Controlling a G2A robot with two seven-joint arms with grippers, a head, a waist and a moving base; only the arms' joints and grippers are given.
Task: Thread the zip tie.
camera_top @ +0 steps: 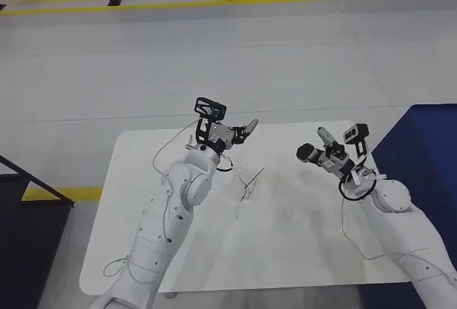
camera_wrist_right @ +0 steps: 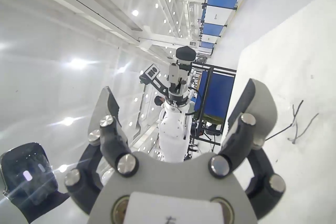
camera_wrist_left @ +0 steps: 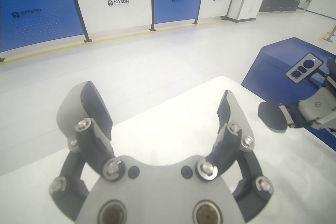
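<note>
Thin dark zip ties (camera_top: 250, 184) lie loosely crossed on the white table (camera_top: 305, 239), near its middle; in the right wrist view the zip ties (camera_wrist_right: 296, 125) rest on the tabletop beside my right gripper. My left gripper (camera_top: 246, 129) is raised above the table's far side, up and to the left of the ties, open and holding nothing (camera_wrist_left: 157, 96). My right gripper (camera_top: 313, 144) is held off to the right of the ties, also open and holding nothing (camera_wrist_right: 178, 91). Each wrist view shows the other arm's gripper farther off.
A blue cabinet (camera_top: 437, 154) stands against the table's right edge, close behind my right arm. Loose white cables hang along both arms. Bare tabletop stretches in front of the ties, toward the near edge.
</note>
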